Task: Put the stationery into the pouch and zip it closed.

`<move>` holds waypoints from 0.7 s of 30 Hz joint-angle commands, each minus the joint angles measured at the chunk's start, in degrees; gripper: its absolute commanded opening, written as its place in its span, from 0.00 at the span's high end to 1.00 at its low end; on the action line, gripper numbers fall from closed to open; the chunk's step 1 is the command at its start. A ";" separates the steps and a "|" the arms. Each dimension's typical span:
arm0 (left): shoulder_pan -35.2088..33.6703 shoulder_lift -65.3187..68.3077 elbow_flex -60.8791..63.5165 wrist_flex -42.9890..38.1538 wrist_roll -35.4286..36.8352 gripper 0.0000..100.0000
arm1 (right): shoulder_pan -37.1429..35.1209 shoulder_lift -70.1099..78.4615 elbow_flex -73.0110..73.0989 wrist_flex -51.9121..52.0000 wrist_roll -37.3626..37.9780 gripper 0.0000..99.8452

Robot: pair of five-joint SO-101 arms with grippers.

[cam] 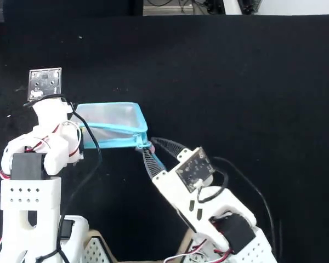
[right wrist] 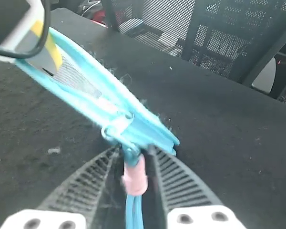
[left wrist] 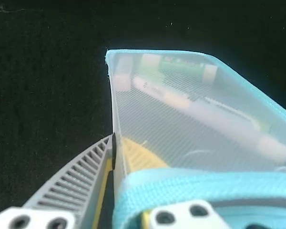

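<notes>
Zipping pouch (cam: pixel 112 118): right gripper (right wrist: pixel 133 152) pinches zipper pull (right wrist: pixel 134 177), left gripper (left wrist: pixel 119 148) clamps pouch edge; pull could slip free if tugged off-line, or pouch drags from left grip

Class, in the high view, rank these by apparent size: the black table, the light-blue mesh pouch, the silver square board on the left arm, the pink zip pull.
1. black table
2. light-blue mesh pouch
3. silver square board, raised on the arm, so nearness may enlarge it
4. pink zip pull, clearly smallest
</notes>
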 commanded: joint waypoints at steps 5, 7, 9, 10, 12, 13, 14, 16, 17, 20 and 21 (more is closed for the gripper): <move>0.40 0.18 -0.75 -0.26 -0.26 0.97 | 0.62 -3.47 -4.88 2.20 0.09 0.89; 0.40 0.18 -0.75 -0.26 -0.26 0.97 | -1.23 -3.47 -4.79 2.37 0.09 0.89; 0.40 0.18 -0.75 -0.26 -0.26 0.97 | -3.78 -3.47 -4.79 2.73 0.09 0.89; 0.40 0.18 -0.75 -0.26 -0.26 0.97 | -4.66 -3.47 -4.70 2.81 0.09 0.89; 0.31 0.18 -0.75 -0.26 -0.26 0.97 | -5.10 -3.38 -4.62 2.64 0.09 0.89; 0.31 0.18 -0.75 -0.26 -0.26 0.97 | -5.10 -3.38 -4.35 2.46 0.18 0.89; 0.31 0.18 -0.75 -0.26 -0.26 0.97 | -5.10 -3.38 -4.18 2.37 0.18 0.89; 0.40 0.18 -0.75 -0.26 -0.26 0.97 | -5.10 -3.38 -3.91 2.37 0.18 0.89; 0.40 0.18 -0.75 -0.26 -0.26 0.97 | -5.10 -3.38 -3.91 2.37 0.18 0.89; 0.40 0.18 -0.75 -0.26 -0.26 0.97 | -5.10 -3.38 -4.26 2.46 0.18 0.90; 0.31 0.18 -0.75 -0.26 -0.26 0.97 | -5.01 -3.47 -4.35 2.46 0.53 0.92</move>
